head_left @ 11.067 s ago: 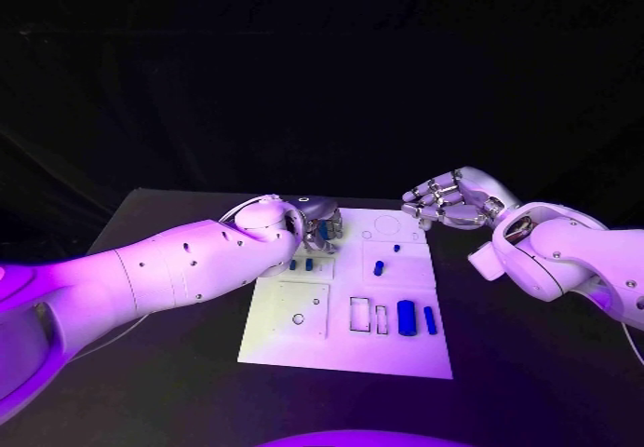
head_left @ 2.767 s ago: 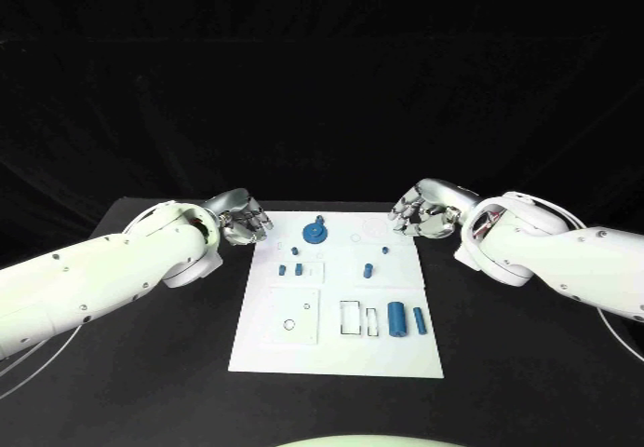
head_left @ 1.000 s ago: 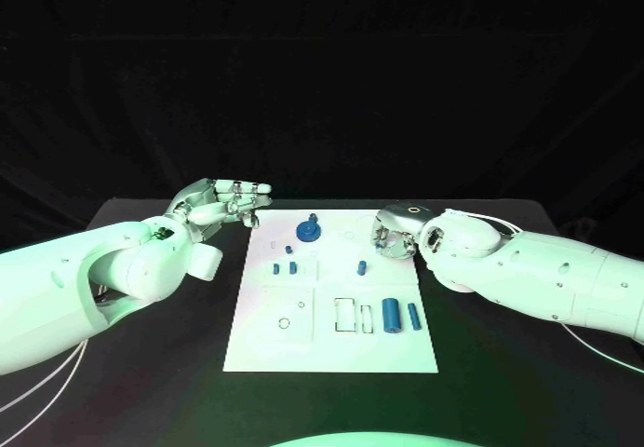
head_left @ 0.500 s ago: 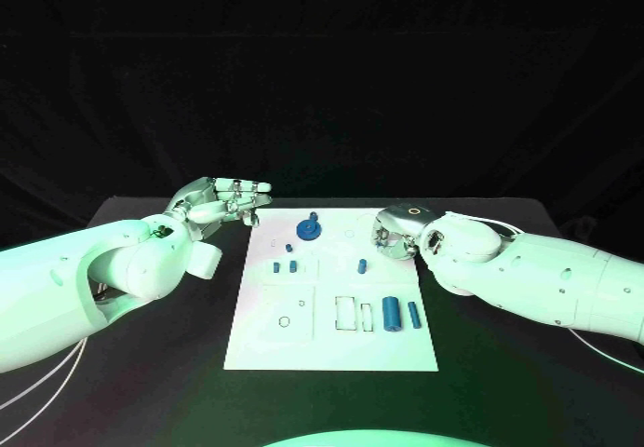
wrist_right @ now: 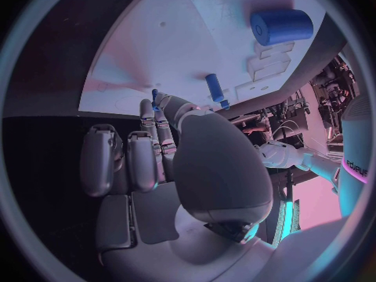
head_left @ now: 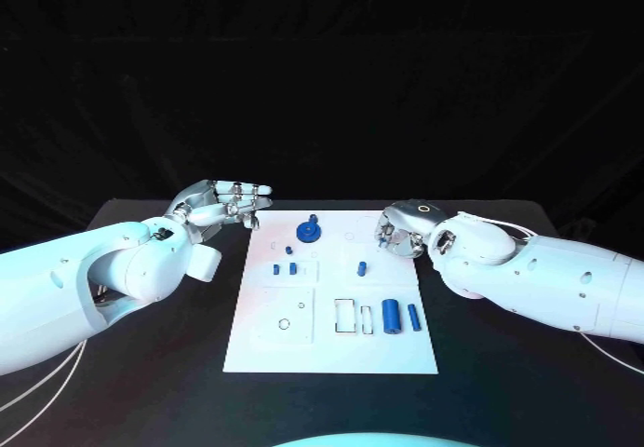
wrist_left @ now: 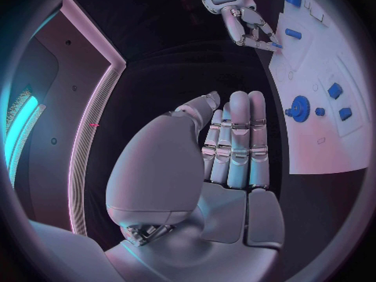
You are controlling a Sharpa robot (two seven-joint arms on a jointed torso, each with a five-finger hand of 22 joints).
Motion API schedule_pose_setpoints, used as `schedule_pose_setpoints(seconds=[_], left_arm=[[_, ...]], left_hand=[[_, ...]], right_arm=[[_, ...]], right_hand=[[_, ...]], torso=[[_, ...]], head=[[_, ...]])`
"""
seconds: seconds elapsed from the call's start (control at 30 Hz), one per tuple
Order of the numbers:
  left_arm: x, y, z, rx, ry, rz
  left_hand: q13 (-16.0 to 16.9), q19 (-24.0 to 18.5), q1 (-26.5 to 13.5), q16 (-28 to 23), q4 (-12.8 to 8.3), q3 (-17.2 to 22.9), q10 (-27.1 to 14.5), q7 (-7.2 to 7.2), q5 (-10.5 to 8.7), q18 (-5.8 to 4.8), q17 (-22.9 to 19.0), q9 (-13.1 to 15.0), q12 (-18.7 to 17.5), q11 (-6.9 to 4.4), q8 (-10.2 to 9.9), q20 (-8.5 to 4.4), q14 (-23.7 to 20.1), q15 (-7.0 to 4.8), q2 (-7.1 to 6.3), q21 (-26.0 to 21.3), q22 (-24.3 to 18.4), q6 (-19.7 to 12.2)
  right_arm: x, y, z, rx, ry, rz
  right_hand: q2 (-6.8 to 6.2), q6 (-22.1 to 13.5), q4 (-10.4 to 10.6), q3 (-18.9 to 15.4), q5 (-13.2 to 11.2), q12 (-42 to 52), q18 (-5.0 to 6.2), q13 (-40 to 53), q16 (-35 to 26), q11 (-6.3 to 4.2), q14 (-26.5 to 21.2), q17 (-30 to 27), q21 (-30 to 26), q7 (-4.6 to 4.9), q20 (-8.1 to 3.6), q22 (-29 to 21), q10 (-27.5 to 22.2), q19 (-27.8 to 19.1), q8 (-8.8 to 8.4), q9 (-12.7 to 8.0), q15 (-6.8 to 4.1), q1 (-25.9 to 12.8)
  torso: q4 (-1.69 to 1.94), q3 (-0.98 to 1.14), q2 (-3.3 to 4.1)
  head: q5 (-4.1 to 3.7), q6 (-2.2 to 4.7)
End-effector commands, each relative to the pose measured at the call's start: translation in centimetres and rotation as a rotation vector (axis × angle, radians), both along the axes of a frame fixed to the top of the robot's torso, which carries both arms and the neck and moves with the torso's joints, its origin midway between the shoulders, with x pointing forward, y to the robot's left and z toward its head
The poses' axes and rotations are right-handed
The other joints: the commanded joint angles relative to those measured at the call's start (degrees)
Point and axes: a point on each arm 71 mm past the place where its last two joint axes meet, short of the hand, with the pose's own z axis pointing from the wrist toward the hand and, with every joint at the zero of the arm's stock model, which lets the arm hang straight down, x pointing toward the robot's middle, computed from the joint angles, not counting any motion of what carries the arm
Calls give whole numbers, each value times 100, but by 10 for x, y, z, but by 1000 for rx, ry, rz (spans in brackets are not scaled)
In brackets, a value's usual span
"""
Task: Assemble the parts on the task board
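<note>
left hand (head_left: 225, 200) released beside task board (head_left: 336, 345), right hand (head_left: 403, 233) pinching small blue part (wrist_right: 155, 100)

Black tabletop (head_left: 161, 354), matte, dark drape behind it. One thing lies directly on it: the white task board (head_left: 336, 345), flat, set roughly mid-table, long side running away from the robot. Bare black surface shows on both sides of the board and along its near edge. The board's far edge sits near the tabletop's back edge.

Small blue parts (head_left: 391, 317) lie scattered on the white task board (head_left: 302, 345).
</note>
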Motion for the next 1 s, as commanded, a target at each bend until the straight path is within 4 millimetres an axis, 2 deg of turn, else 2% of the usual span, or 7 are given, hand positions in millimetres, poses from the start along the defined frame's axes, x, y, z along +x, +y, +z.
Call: schedule_pose_setpoints(seconds=[0.03,0.2,0.37,0.5,0.67,0.93,1.0], left_arm=[[0,-3,1,-9,0,-24],[0,-3,0,-8,1,-23],[0,-4,0,-9,1,-25],[0,-7,0,-13,-3,-30],[1,-10,-2,-14,1,-36],[0,-20,-3,-25,0,-50],[0,-23,-3,-27,0,-54]], left_hand=[[3,-5,47,-28,-1,-20,-39,2,-9,77,-10,-8,17,-9,-15,33,-35,-11,13,-37,-9,-26],[3,-5,47,-29,-1,-21,-40,2,-9,77,-10,-8,18,-8,-15,33,-36,-10,13,-38,-9,-27],[3,-8,46,-34,-1,-27,-47,5,-9,76,-13,-9,18,-5,-15,35,-42,-7,17,-42,-11,-32],[3,-8,46,-34,-1,-27,-47,5,-9,76,-13,-9,18,-5,-15,35,-42,-7,17,-42,-11,-32],[13,-15,58,-45,-6,-49,-28,-11,-10,78,-22,-1,46,-16,15,39,-51,-9,45,-56,-19,6],[13,-16,53,-46,-4,-56,-29,-11,-11,78,-23,-1,48,-16,17,39,-52,-9,42,-57,-20,7],[13,-16,53,-46,-4,-56,-29,-11,-11,78,-23,-1,48,-16,17,39,-52,-9,42,-57,-20,7]], right_arm=[[-6,1,7,59,-5,-6],[-19,6,17,94,4,22],[-37,22,26,134,9,78],[-52,44,30,162,23,144],[-66,69,30,183,42,211],[-76,100,16,197,89,275],[-78,105,12,197,98,283]], right_hand=[[-3,29,3,33,5,-23,-102,-10,42,-127,311,-1,46,-14,-1,695,169,62,-3,14,-44,-78],[-9,30,-2,36,16,-27,-110,-10,40,-128,310,-8,80,-16,-1,716,171,79,-4,19,-46,-92],[-13,30,-5,38,25,-30,-115,-9,45,-129,310,-4,105,-17,-2,732,173,91,-5,23,-46,-104],[-14,30,-5,38,25,-30,-115,-9,46,-129,310,-3,106,-18,-2,732,174,91,-5,23,-46,-104],[-17,31,-8,41,39,-34,-121,-7,49,-130,310,-4,133,-19,-2,750,180,105,-7,29,-47,-127],[-15,23,-9,49,59,-48,-127,-7,50,-129,309,-14,164,-19,-3,771,178,120,-15,38,-47,-167],[-12,22,-10,52,63,-49,-128,-7,54,-129,310,-9,165,-19,-3,772,177,120,-16,39,-47,-169]], torso=[[0,3,5],[-4,1,3],[-4,-1,0],[9,2,0],[29,0,-8],[56,-30,-21],[41,-27,-14]], head=[[17,11],[41,9],[63,16],[126,15],[239,-24],[378,-102],[429,-101]])
